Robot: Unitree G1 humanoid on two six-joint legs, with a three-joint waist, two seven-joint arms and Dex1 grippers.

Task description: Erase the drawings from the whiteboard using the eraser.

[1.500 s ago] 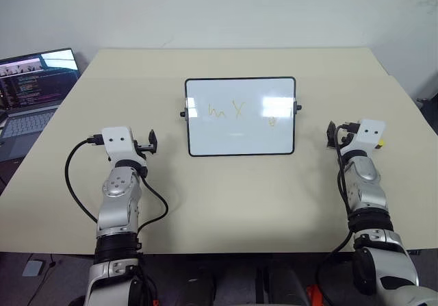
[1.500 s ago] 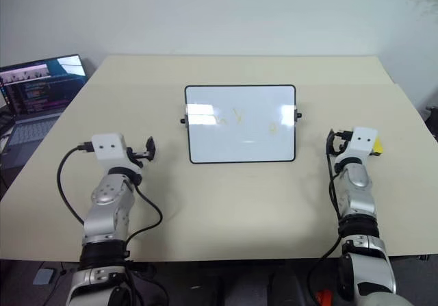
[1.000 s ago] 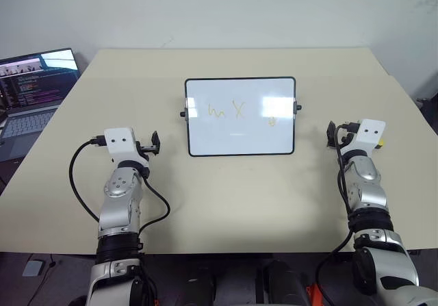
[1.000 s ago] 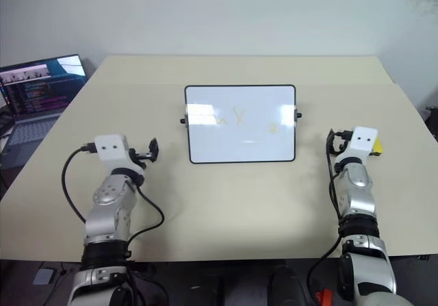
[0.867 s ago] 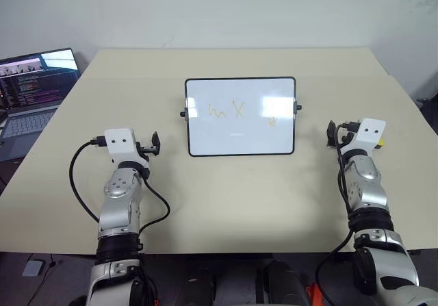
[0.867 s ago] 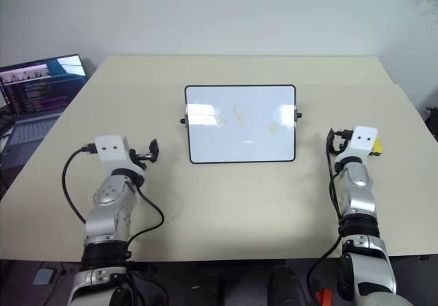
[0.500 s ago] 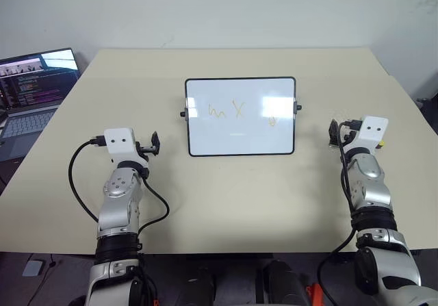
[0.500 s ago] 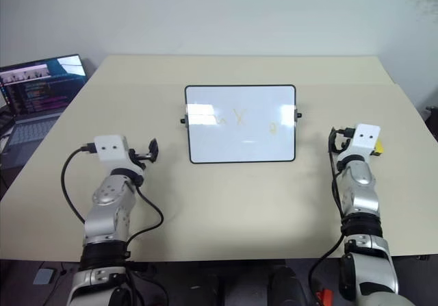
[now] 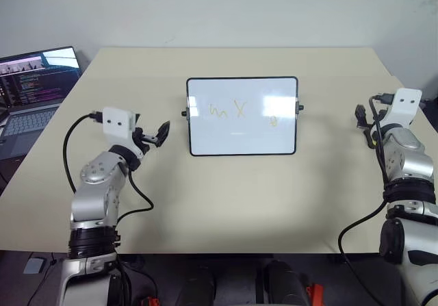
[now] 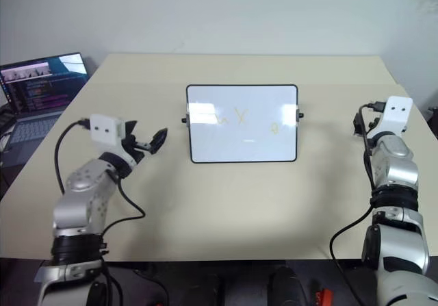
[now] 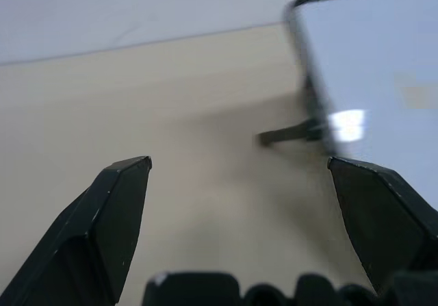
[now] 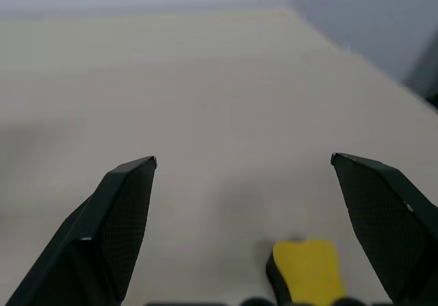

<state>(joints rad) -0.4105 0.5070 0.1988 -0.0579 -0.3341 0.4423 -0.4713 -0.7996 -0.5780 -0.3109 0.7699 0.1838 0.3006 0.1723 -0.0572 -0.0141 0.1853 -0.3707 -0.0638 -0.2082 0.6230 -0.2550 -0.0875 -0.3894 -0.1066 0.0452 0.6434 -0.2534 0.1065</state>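
Note:
The whiteboard [image 9: 242, 116] stands in the middle of the table. It bears orange-yellow drawings: a zigzag [image 9: 217, 111], an X [image 9: 239, 109] and a small loop [image 9: 272, 121]. My left gripper [image 9: 159, 134] hovers just left of the board's left edge, pointing at it. Its fingers are open and empty, and the left wrist view shows the board's edge and side knob [image 11: 287, 135] ahead. My right gripper [image 12: 243, 161] is open and empty above the table's right side. The yellow eraser [image 12: 306, 272] lies on the table close below it.
An open laptop [image 9: 34, 80] stands off the table's left side. The beige table [image 9: 226, 196] has bare room in front of and behind the board. The table's right edge is close beside my right arm.
My left gripper has risen and swung right toward the board's left edge. My right arm has lifted and moved outward to the right, away from the board.

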